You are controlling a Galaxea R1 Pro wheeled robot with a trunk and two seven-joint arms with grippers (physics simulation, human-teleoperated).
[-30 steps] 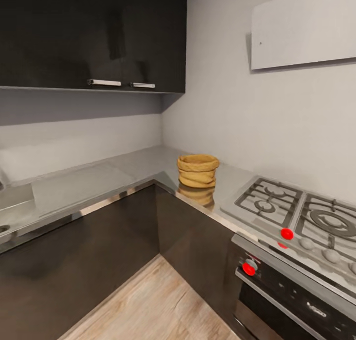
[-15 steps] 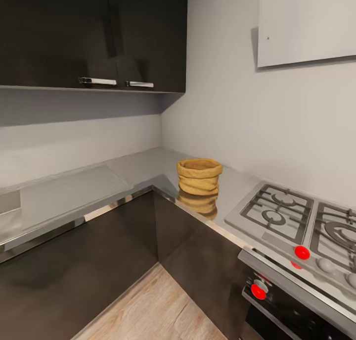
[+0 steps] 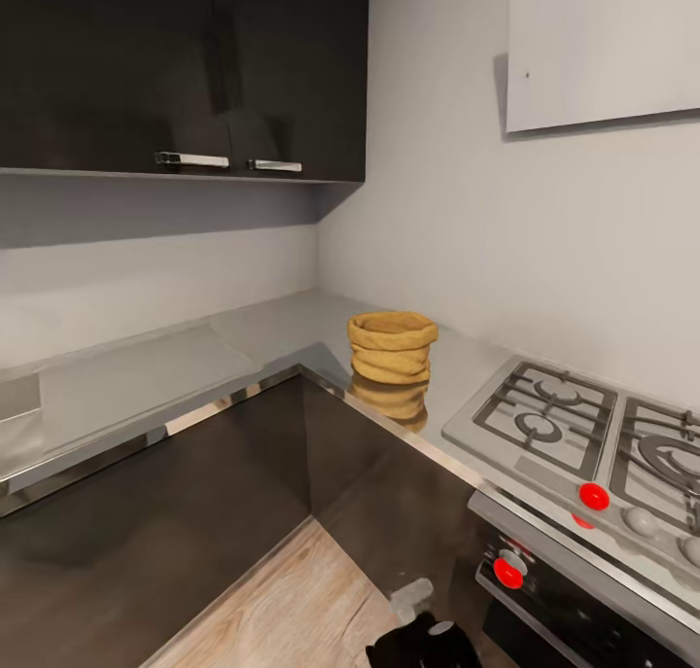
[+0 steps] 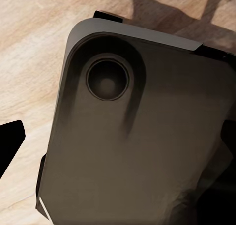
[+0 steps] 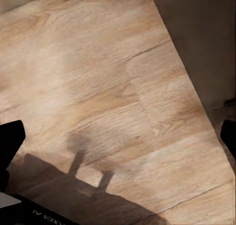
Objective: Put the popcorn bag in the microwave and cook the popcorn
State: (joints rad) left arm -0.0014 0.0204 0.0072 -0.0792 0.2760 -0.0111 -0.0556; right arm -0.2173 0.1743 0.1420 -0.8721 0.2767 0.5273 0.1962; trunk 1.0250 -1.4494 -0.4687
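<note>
The popcorn bag (image 3: 392,346) sits upright on the countertop (image 3: 282,333), near the inside corner, just beside the stove (image 3: 574,435) with its red knobs. Dark cabinets (image 3: 185,65) hang above. A gripper (image 3: 420,610) pokes into the head view's lower edge; whose arm it belongs to I cannot tell. The left gripper (image 4: 118,146) hangs over the robot's grey base (image 4: 137,136), fingers spread wide. The right gripper (image 5: 118,136) is also spread apart, over the wooden floor (image 5: 98,77).

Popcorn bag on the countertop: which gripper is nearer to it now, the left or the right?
Probably right. The right gripper shows low in the head view, below the popcorn bag, apart from it. The left gripper hangs over the robot's base, farther back.
</note>
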